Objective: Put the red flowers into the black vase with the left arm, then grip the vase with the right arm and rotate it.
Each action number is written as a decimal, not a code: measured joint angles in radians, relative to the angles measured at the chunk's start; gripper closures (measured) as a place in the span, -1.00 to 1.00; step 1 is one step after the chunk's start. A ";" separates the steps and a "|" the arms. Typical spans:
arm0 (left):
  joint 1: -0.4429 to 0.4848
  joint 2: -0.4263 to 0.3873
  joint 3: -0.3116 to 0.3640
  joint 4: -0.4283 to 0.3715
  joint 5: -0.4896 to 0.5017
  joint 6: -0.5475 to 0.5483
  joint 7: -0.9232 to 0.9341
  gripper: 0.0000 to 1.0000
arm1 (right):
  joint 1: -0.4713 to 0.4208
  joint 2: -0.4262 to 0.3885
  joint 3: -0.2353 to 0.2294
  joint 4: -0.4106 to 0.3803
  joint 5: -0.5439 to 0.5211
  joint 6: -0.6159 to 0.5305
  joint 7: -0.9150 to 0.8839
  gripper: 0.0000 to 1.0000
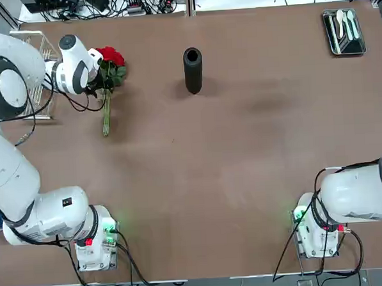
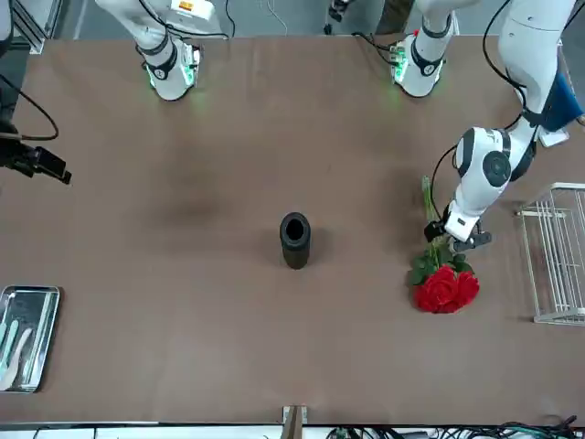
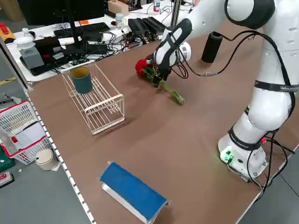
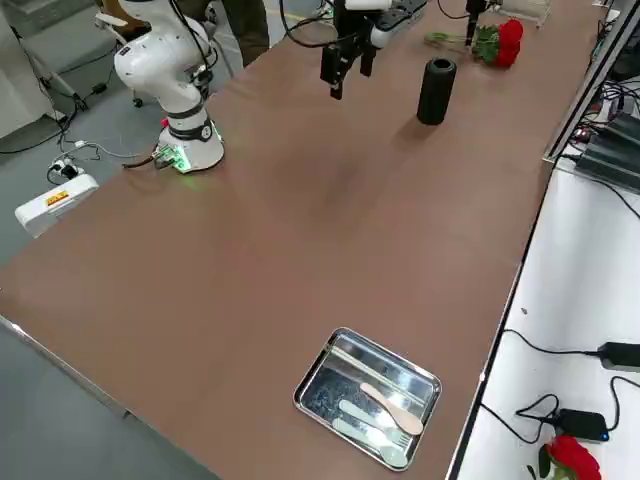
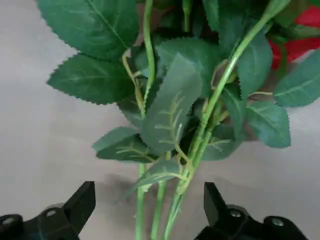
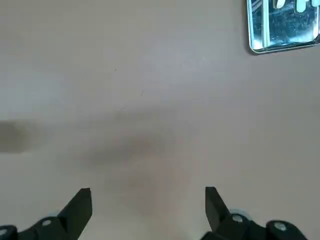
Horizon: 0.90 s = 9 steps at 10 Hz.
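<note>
Over on the robot's left side of the table (image 1: 254, 133), beside the white rack (image 3: 100, 105), the left gripper (image 5: 150, 185) was poised at the red flowers (image 1: 111, 56), its two fingers spread wide with the green stems (image 5: 159, 207) running between them, and as far as I could tell it had hold of nothing. The flowers lay with their blooms towards the far edge and their stems pointing back towards the robot. Nearer the middle stood the black vase (image 1: 193, 70), upright, its mouth open and well apart from the flowers. The right gripper (image 6: 149, 190) hung idle above the table on the robot's right, wide open and holding nothing, with the tray of cutlery (image 1: 344, 32) in sight of its wrist

So the job, I reckoned, was at the picking-up step, early on, with both the vase and its turning to come. The next move called for the left gripper to close squarely across all the stems, below the thick leaves, so that no stem was left behind. After that the bunch would want lifting and tipping stems-down over that narrow mouth, where a splayed stem could easily catch the rim and knock the vase over
</note>
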 joint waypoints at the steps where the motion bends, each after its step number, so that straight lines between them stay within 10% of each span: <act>1: 0.000 0.014 0.000 0.000 0.000 0.019 0.000 -0.90 | 0.004 0.000 0.000 0.000 0.000 0.000 0.000 -1.00; 3: 0.001 0.041 0.001 0.000 0.029 0.044 -0.003 -0.86 | 0.006 0.001 0.000 0.000 0.000 0.000 0.000 -1.00; 9: 0.003 0.046 0.002 0.009 0.047 0.048 -0.004 0.49 | 0.006 0.003 0.000 0.000 0.000 0.000 0.000 -1.00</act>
